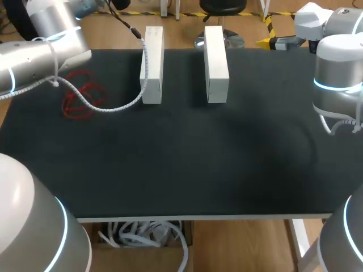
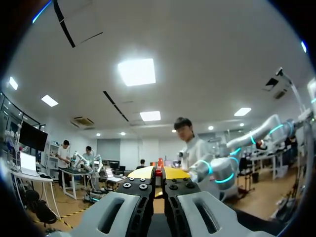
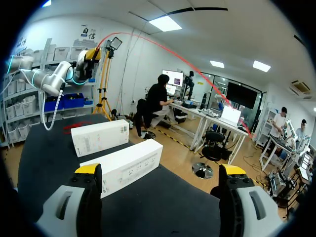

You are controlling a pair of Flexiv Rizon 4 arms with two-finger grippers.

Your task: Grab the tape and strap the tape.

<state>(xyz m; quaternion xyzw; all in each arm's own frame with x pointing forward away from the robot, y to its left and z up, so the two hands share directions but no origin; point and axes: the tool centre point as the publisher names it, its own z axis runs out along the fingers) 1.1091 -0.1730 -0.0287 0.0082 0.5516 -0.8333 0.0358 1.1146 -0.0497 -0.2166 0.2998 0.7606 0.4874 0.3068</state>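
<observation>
Head view shows the tape (image 1: 82,96) as a loose red tangle lying on the black bench (image 1: 198,164), toward its far left part, under the left arm (image 1: 39,48). A white cable (image 1: 108,107) hangs from that arm, sags across the bench just beside the tangle, and rises to the left box (image 1: 152,65). This long white box stands near the bench's far edge, and the right box (image 1: 216,56), much like it, stands parallel and a little apart from it. The right arm (image 1: 337,73) stands at the bench's right edge, well apart from the tape.

Seen from the left wrist, the left pincer (image 2: 159,173) points up and away from the bench. Its yellow-tipped fingers are pressed close together, with a narrow sliver of red caught between the tips. From the right wrist, a thin red strand arcs through the air from that raised pincer, high over the two boxes. It looks to be the same tape, though I cannot tell where its far end goes.

The right pincer (image 3: 160,170) is spread wide with nothing between its fingers. It hangs above the bench with both boxes ahead of it, the right box nearer.
</observation>
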